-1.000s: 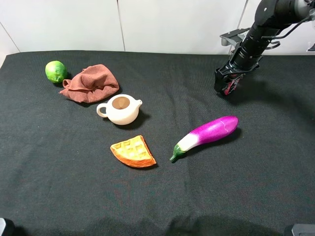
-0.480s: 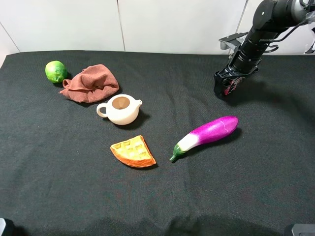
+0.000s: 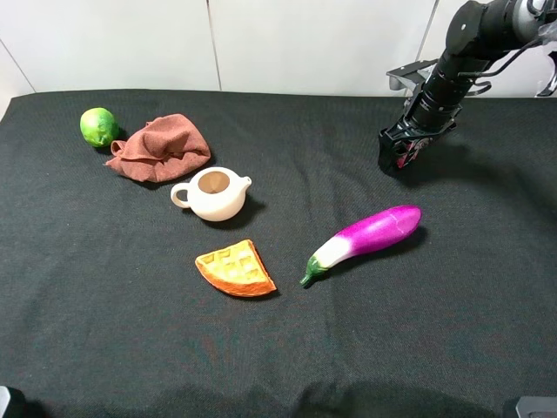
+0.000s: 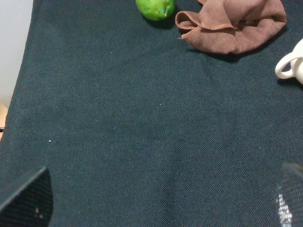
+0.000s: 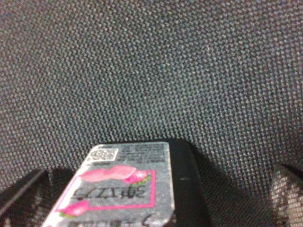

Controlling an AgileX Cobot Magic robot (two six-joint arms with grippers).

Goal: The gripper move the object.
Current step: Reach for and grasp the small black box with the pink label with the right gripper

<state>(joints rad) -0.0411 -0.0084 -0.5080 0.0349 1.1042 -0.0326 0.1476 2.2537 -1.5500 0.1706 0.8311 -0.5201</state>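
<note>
The object, a small black tin with pink, white and green graphics, sits on the black cloth at the far right back. My right gripper hangs right over it, with the jaws down on either side. In the right wrist view the tin lies between the fingertips, close to one finger and with a clear gap to the other. The right gripper is open. My left gripper is open and empty over bare cloth, and it is out of the exterior high view.
A purple eggplant lies in front of the tin. A white teapot, a waffle wedge, a brown cloth and a lime lie to the left. The lime and cloth show in the left wrist view.
The right arm has barely moved while the tin stayed in place on the cloth. Nothing else has moved.
</note>
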